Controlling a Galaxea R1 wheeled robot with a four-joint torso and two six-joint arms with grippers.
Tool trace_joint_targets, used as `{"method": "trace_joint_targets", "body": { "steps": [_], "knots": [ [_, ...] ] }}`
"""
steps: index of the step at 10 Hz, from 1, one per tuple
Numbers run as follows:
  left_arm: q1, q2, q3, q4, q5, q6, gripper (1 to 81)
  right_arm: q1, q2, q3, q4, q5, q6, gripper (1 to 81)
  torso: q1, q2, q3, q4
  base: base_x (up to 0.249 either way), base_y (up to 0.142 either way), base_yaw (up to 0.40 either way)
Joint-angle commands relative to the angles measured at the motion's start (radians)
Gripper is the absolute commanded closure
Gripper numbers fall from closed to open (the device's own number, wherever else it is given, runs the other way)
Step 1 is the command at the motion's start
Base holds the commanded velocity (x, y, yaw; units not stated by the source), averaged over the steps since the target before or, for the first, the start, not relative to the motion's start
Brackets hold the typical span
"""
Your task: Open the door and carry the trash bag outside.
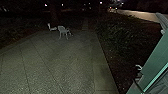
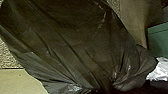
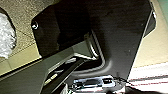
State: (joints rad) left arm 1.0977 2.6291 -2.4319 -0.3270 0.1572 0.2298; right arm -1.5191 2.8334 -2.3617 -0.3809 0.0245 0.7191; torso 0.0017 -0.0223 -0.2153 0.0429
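A dark, creased trash bag (image 2: 82, 42) hangs large in the left wrist view, its plastic drawn together in tight folds. My left gripper (image 2: 106, 90) is shut on the gathered part of the bag. At the right of the head view stands a green door or its frame (image 1: 153, 61), with a pale curved piece like a handle (image 1: 138, 67) at its edge. A green panel (image 2: 158, 40) also appears beyond the bag in the left wrist view. Whether my right gripper is open or shut cannot be told.
Paving (image 1: 62, 60) with joint lines stretches ahead. Two white chairs (image 1: 63, 30) stand at its far side. A dark planted bed (image 1: 117, 32) borders it on the right, and a lit path or road (image 1: 136, 15) lies beyond. Crumpled whitish material (image 3: 6, 36) shows in the right wrist view.
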Motion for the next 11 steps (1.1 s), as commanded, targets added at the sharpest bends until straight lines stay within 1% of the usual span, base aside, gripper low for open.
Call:
{"method": "trace_joint_targets", "body": {
  "steps": [1,3,4,5,8,9,10,11],
  "knots": [
    [-0.14,-0.104,-0.019,-0.066,0.082,-0.003,81.1,0.018,-0.007,0.012,-0.013,-0.055,-0.001,1.0,0.0,0.0,0.0,0.0,0.0,0.0,0.0],
    [-0.155,-0.141,-0.013,-0.072,0.105,-0.003,81.1,0.017,-0.007,0.007,-0.013,-0.055,-0.001,1.0,0.0,0.0,0.0,0.0,0.0,0.0,0.0],
    [-0.155,-0.139,-0.012,-0.072,0.107,-0.003,81.1,0.016,-0.007,0.007,-0.013,-0.055,-0.001,1.0,0.0,0.0,0.0,0.0,0.0,0.0,0.0],
    [-0.155,-0.135,-0.01,-0.072,0.111,-0.003,1.0,0.018,-0.006,0.007,-0.013,-0.055,-0.001,1.0,0.0,0.0,-0.001,0.0,0.0,0.0,0.0],
    [-0.149,-0.11,-0.016,-0.064,0.114,-0.001,1.0,0.015,-0.006,0.001,-0.007,-0.052,0.0,1.0,0.0,0.0,-0.001,0.0,0.0,0.0,0.0],
    [-0.131,-0.093,-0.016,-0.058,0.114,0.0,1.0,0.012,-0.003,-0.005,-0.006,-0.049,0.0,1.0,0.0,0.0,0.036,0.0,0.0,0.0,0.0],
    [-0.111,-0.075,-0.016,-0.058,0.114,0.003,1.0,0.013,0.0,-0.011,-0.006,-0.049,0.0,1.0,0.0,0.0,0.087,0.0,0.0,0.0,0.0],
    [-0.077,-0.047,-0.021,-0.058,0.113,0.009,1.0,0.013,0.004,-0.017,-0.003,-0.047,0.0,1.0,0.0,0.0,0.094,0.0,0.0,0.0,0.0]
  ]
}}
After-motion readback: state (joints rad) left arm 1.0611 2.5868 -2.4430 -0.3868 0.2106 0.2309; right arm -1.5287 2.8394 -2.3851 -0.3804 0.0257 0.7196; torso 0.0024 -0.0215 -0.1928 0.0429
